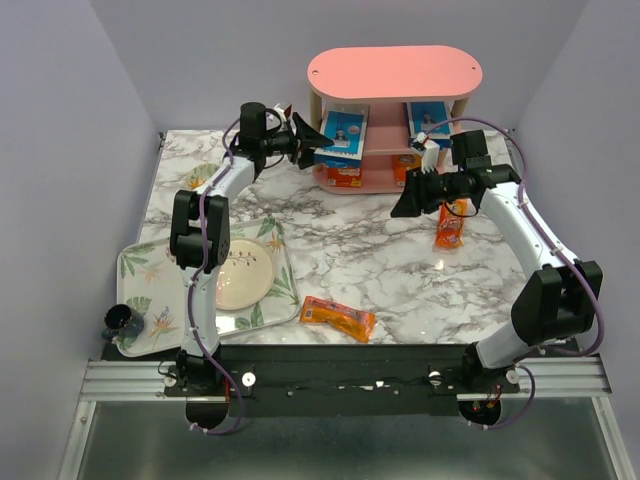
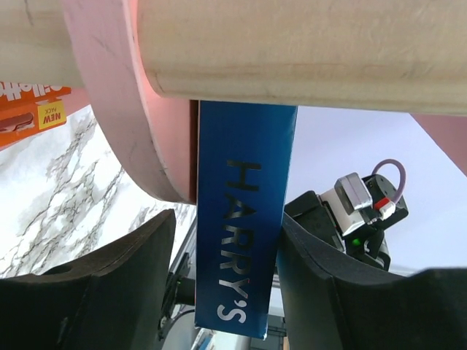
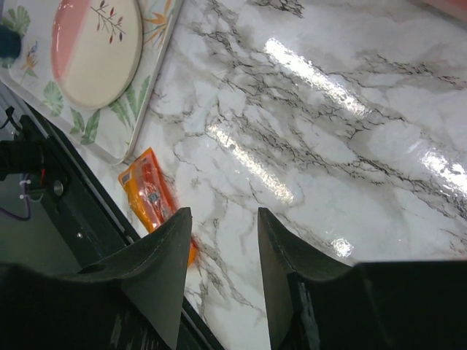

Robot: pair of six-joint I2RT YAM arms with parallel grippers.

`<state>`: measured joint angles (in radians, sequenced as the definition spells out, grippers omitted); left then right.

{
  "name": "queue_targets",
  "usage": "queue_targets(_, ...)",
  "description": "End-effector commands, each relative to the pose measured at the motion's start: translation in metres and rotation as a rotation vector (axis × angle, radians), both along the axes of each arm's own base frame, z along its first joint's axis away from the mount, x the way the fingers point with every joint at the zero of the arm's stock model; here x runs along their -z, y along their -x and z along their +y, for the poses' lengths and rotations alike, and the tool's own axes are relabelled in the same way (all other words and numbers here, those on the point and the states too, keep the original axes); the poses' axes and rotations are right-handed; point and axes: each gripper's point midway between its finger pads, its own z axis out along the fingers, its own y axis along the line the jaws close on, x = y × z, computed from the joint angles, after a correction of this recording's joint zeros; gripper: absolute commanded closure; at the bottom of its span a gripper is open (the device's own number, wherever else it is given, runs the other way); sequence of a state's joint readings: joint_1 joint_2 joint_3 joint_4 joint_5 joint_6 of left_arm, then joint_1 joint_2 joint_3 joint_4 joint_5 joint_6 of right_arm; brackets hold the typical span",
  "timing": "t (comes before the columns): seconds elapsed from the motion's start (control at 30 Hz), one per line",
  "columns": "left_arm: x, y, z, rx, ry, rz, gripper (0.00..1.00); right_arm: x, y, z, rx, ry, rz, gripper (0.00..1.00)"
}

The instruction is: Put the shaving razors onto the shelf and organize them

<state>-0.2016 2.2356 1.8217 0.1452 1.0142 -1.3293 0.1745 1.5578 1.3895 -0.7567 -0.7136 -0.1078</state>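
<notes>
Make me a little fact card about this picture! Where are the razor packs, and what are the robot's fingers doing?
shelf: pink, three tiers, back of the table
blue packs: two, under the shelf's top board
orange packs: two low on the shelf, two lying on the table
left fingers: either side of a blue pack at the shelf; grip unclear
right fingers: open, empty, above the table
tray: front left, holds a plate

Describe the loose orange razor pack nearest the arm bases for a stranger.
Start at the floral tray at near left. Just off its right corner, an orange pack lies on the marble table. The other loose orange pack lies farther back, near the shelf.
</notes>
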Motion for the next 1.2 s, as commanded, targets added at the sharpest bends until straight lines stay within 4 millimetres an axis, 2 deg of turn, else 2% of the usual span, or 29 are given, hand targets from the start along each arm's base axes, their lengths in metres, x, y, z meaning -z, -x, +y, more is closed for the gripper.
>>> queue_targets(0.0, -0.026, 0.017, -0.008, 0.046, 0.01, -0.105, 0.34, -0.005, 0.0, 0.004, -0.019, -0.038, -0.014, 0.5)
queue_targets(0.13, -0.027, 0.024, -0.006, 0.052, 0.01, -0.121, 0.3, -0.008, 0.001, 0.006, -0.03, -0.05, -0.022, 0.5)
queue_targets(0.17, -0.034, 0.026, -0.006, 0.056, 0.021, -0.153, 0.27, -0.01, 0.001, 0.006, -0.035, -0.058, -0.026, 0.5)
queue_targets(0.2, -0.044, 0.031, -0.006, 0.068, 0.03, -0.182, 0.17, -0.011, 0.002, 0.007, -0.041, -0.062, -0.028, 0.5)
queue_targets(0.23, -0.05, 0.032, -0.006, 0.07, 0.035, -0.205, 0.14, -0.012, 0.001, 0.007, -0.041, -0.066, -0.033, 0.5)
queue_targets(0.3, -0.064, 0.037, -0.005, 0.084, 0.047, -0.26, 0.13, -0.011, 0.003, 0.008, -0.047, -0.074, -0.031, 0.5)
queue_targets(0.37, -0.067, 0.04, -0.006, 0.094, 0.044, -0.27, 0.12, -0.015, 0.005, 0.01, -0.053, -0.083, -0.043, 0.5)
queue_targets(0.4, -0.066, 0.042, -0.005, 0.097, 0.033, -0.28, 0.06, -0.014, 0.005, 0.009, -0.053, -0.082, -0.045, 0.5)
queue_targets(0.43, -0.06, 0.044, -0.004, 0.1, 0.023, -0.262, 0.01, -0.018, 0.006, 0.009, -0.057, -0.086, -0.063, 0.5)
queue_targets(0.5, -0.055, 0.05, 0.001, 0.104, 0.016, -0.243, 0.01, -0.022, 0.009, 0.009, -0.066, -0.092, -0.086, 0.49)
queue_targets(0.57, -0.037, 0.056, 0.007, 0.101, -0.012, -0.193, 0.01, -0.026, 0.011, 0.011, -0.079, -0.108, -0.116, 0.49)
queue_targets(0.6, -0.038, 0.057, 0.017, 0.087, -0.025, -0.201, 0.02, -0.028, 0.011, 0.012, -0.079, -0.114, -0.124, 0.49)
queue_targets(0.67, -0.017, 0.062, 0.03, 0.076, -0.071, -0.161, 0.02, -0.033, 0.008, 0.015, -0.072, -0.135, -0.145, 0.49)
queue_targets(0.73, -0.009, 0.062, 0.05, 0.035, -0.109, -0.151, 0.01, -0.035, 0.002, 0.021, -0.073, -0.135, -0.165, 0.49)
queue_targets(0.77, 0.006, 0.065, 0.058, 0.023, -0.144, -0.131, 0.02, -0.036, -0.002, 0.022, -0.058, -0.13, -0.171, 0.5)
queue_targets(0.8, 0.008, 0.066, 0.063, 0.014, -0.154, -0.138, 0.01, -0.034, -0.007, 0.025, -0.055, -0.127, -0.177, 0.5)
queue_targets(0.87, 0.017, 0.067, 0.074, 0.004, -0.187, -0.142, 0.01, -0.046, -0.017, 0.038, -0.053, -0.1, -0.238, 0.5)
queue_targets(0.9, 0.014, 0.068, 0.075, -0.001, -0.19, -0.155, 0.01, -0.052, -0.019, 0.046, -0.065, -0.102, -0.254, 0.5)
queue_targets(0.93, 0.013, 0.069, 0.076, -0.001, -0.188, -0.161, 0.01, -0.051, -0.017, 0.063, -0.099, -0.101, -0.251, 0.5)
queue_targets(0.97, 0.01, 0.069, 0.076, -0.001, -0.189, -0.176, 0.01, -0.052, -0.023, 0.068, -0.082, -0.081, -0.261, 0.5)
queue_targets(1.0, 0.006, 0.07, 0.077, -0.012, -0.2, -0.202, 0.02, -0.065, -0.028, 0.077, -0.079, -0.08, -0.293, 0.5)
queue_targets(1.03, 0.007, 0.072, 0.078, -0.02, -0.206, -0.2, 0.02, -0.059, -0.026, 0.095, -0.1, -0.07, -0.282, 0.5)
queue_targets(1.13, -0.01, 0.076, 0.083, -0.068, -0.242, -0.278, 0.09, -0.063, -0.035, 0.118, -0.048, -0.027, -0.313, 0.59)
queue_targets(1.17, -0.005, 0.079, 0.086, -0.082, -0.271, -0.266, 0.22, -0.056, -0.043, 0.12, -0.012, 0.005, -0.307, 0.63)
